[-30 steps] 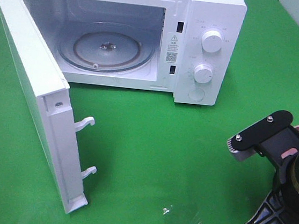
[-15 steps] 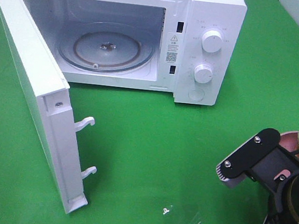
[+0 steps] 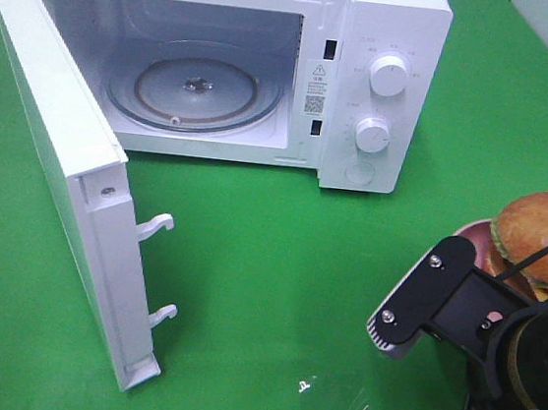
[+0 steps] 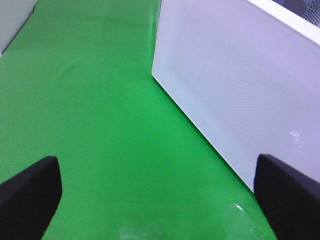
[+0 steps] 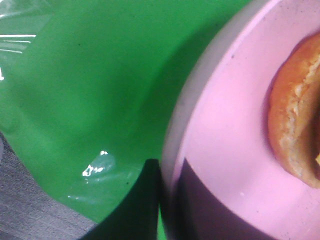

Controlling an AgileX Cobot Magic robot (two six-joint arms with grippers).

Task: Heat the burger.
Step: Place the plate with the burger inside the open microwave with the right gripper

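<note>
Your burger (image 3: 542,228) sits on the pink plate (image 5: 225,125) at the right edge of the scene, nearer than the microwave (image 3: 394,21) and well apart from it. The right claw (image 5: 170,200) meets the plate from its near side. The wrist view shows one dark finger (image 5: 145,200) hard against the outside of the rim and a dark patch over the inside. I read that as the claw pinching the rim, so you carry the food by the plate and never squeeze the bun. The broad shadow under the rim suggests the plate is off the worktop (image 3: 288,256), though I can't be sure.

The door (image 3: 54,140) is swung out to the left with its latch hooks (image 3: 158,226) pointing right. That leaves the cavity open on your approach side and the glass turntable (image 3: 196,87) bare to take the plate. Your left claw (image 4: 159,197) is spread wide and empty, out beyond the door and facing its outer side. There it is clear of the plate's path and, I judge, placed to push the door shut once the plate is in.

The next move calls for travel far and left with the plate kept level. Held by one edge, it could tip and slide the burger.
</note>
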